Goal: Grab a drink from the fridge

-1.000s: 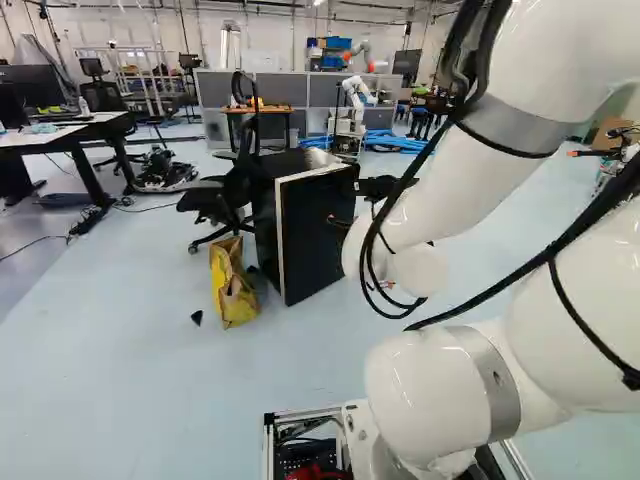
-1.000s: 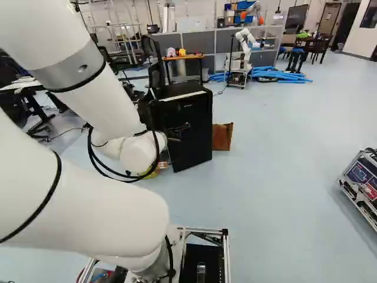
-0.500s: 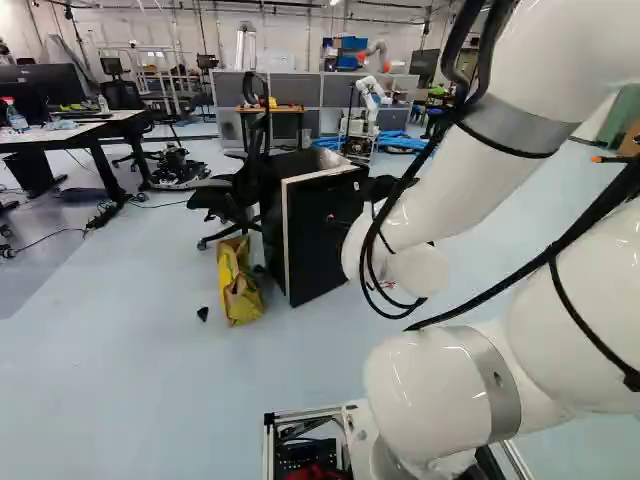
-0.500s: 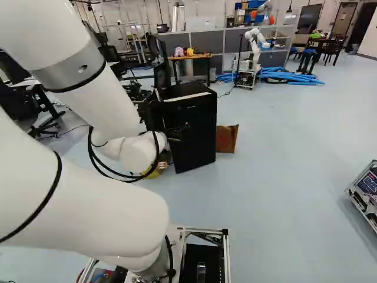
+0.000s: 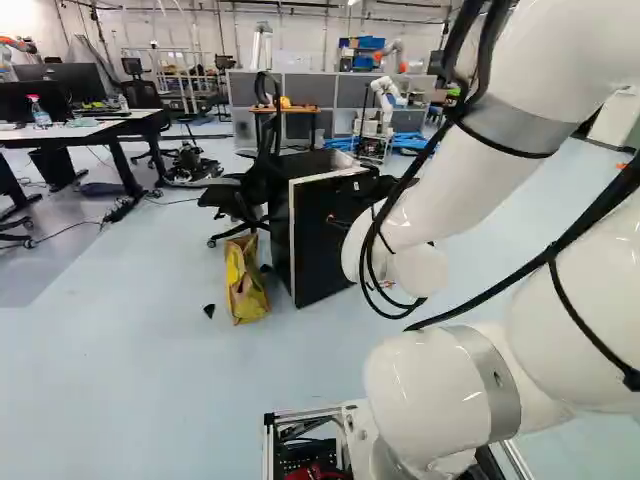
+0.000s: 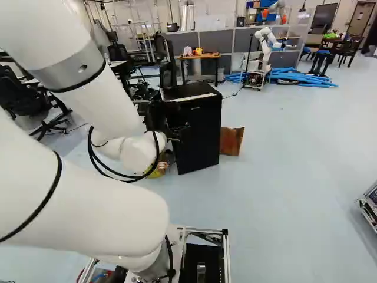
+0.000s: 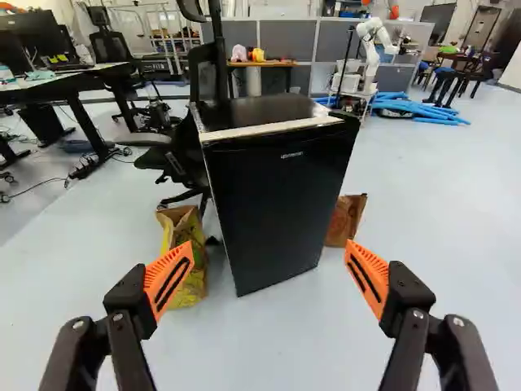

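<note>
Dark against the fridge's front, my gripper (image 6: pixel 179 133) shows only in part beyond the white wrist in the right base view. In the wrist view the gripper (image 7: pixel 270 254) is spread wide, orange pads apart, nothing gripped. The black fridge (image 7: pixel 281 208) stands upright on the floor straight ahead of the fingers, some distance off; its door looks closed and its inside is hidden. The same fridge (image 5: pixel 318 245) is partly covered by my arm in the left base view.
A yellow bag (image 5: pixel 243 280) and an office chair (image 5: pixel 238 200) stand beside the fridge; a brown bag (image 6: pixel 231 141) is on its other side. Desks (image 5: pixel 110 130) are at the left of the left base view. Another robot (image 6: pixel 262 56) stands farther back. A metal-framed unit (image 6: pixel 370 206) sits right.
The base has moved, turning left: the scene has shifted rightward in both base views. My arm keeps its pose over its lowest joint.
</note>
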Tool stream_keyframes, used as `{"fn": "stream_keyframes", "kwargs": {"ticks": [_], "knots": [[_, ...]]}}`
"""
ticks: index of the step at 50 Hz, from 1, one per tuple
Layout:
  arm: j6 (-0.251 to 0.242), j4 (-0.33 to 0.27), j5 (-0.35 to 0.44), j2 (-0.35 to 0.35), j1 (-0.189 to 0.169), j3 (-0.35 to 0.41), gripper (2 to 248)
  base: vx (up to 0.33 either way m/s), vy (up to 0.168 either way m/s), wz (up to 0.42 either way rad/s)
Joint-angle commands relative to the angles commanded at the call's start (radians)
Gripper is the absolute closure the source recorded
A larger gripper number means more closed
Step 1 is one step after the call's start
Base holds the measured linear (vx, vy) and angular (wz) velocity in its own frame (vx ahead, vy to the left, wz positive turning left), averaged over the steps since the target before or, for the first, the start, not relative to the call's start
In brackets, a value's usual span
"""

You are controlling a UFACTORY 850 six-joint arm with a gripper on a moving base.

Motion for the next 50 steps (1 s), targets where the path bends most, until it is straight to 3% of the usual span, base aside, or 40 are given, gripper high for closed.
{"fn": "stream_keyframes", "kwargs": {"ticks": [50], "knots": [[0.0, 0.0, 0.0, 0.0, 0.0, 0.0, 3, 0.039, -0.026, 0.116]]}}
